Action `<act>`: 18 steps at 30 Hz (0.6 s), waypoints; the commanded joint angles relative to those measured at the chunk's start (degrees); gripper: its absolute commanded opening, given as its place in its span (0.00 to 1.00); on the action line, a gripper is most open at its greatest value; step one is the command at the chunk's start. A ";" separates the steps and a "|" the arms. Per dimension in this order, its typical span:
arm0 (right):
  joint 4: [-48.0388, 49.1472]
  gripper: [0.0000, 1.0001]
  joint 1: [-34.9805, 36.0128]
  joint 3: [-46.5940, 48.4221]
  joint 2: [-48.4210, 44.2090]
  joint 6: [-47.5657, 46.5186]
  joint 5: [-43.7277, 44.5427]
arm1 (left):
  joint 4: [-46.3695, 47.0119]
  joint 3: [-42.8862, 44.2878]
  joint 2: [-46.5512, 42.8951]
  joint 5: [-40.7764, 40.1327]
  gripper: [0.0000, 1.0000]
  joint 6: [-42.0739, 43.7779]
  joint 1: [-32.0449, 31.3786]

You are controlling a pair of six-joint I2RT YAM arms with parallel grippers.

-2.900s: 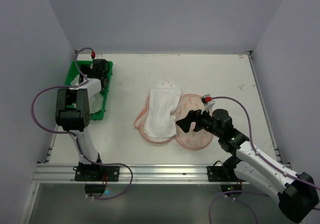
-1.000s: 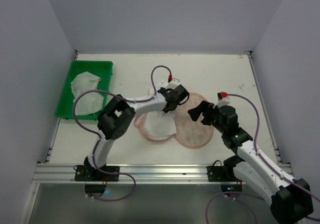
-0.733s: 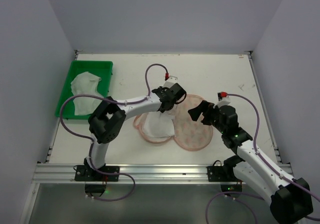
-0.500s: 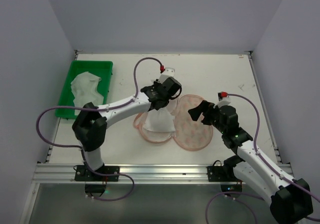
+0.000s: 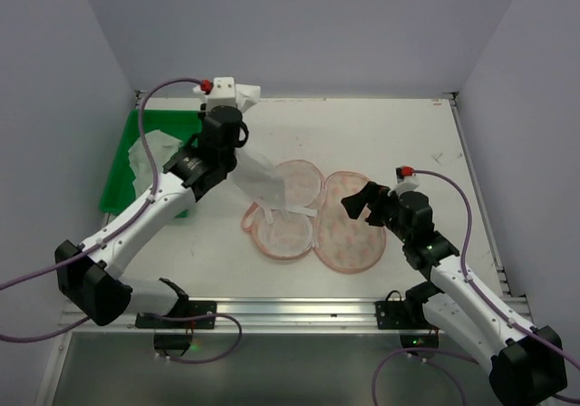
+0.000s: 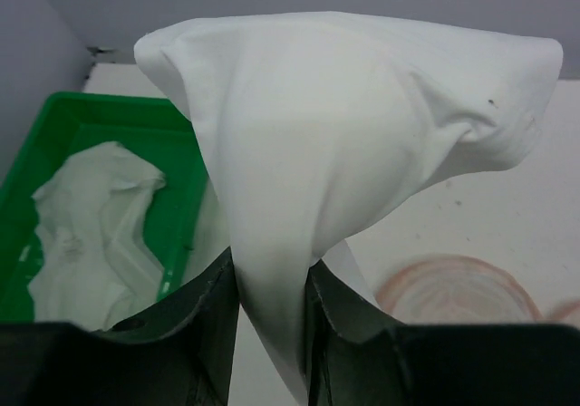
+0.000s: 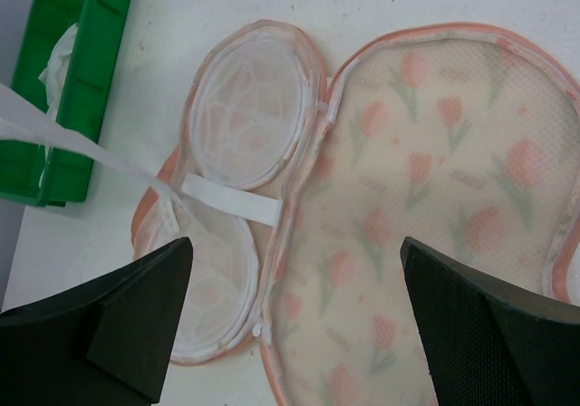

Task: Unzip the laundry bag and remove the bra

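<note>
Showing the laundry bag point(image 5: 349, 229) already unzipped, lying splayed flat mid-table. Holding the white bra point(image 6: 344, 134) aloft between bag and green tray point(image 6: 54, 134), pinching it between the left gripper's point(image 6: 270, 288) nearly closed jaws. Trailing one end toward the bag's mesh cups, so judging removal as almost finished, not quite. Hovering the right gripper point(image 7: 294, 306) over the printed half, spreading its jaws wide, gripping nothing.

No legible text, label, brand, number or sign anywhere
</note>
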 commanded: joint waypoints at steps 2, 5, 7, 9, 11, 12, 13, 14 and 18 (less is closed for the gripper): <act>1.93 0.99 -0.31 1.84 0.35 -0.98 -1.25 | 8.41 -0.61 -6.46 -3.48 0.35 10.64 6.15; 2.01 0.99 -0.31 2.46 1.14 -1.07 -1.69 | 9.55 2.28 -8.31 -3.22 0.36 14.33 11.33; 2.10 0.99 -0.31 2.81 1.67 -1.07 -2.22 | 10.86 4.74 -8.93 -2.78 0.38 18.70 14.85; 2.45 0.99 -0.31 2.99 2.20 -0.98 -2.83 | 14.01 5.89 -9.28 -2.69 0.39 22.85 17.92; 2.72 0.99 -0.31 3.07 2.72 -0.89 -3.19 | 16.31 5.98 -9.20 -2.43 0.41 28.48 20.13; 2.89 0.99 -0.31 3.07 2.90 -0.81 -3.36 | 18.41 5.37 -9.11 -2.34 0.41 29.62 23.10; 3.16 0.99 -0.31 3.07 3.16 -0.72 -3.63 | 19.04 4.85 -9.11 -1.04 0.41 31.03 24.87; 3.24 0.99 -0.31 3.07 3.34 -0.63 -3.80 | 20.96 4.06 -9.11 -0.33 0.41 31.30 26.80; 3.68 0.99 -0.31 3.16 4.48 -0.54 -4.33 | 25.62 -0.33 -8.06 1.79 0.41 32.44 35.32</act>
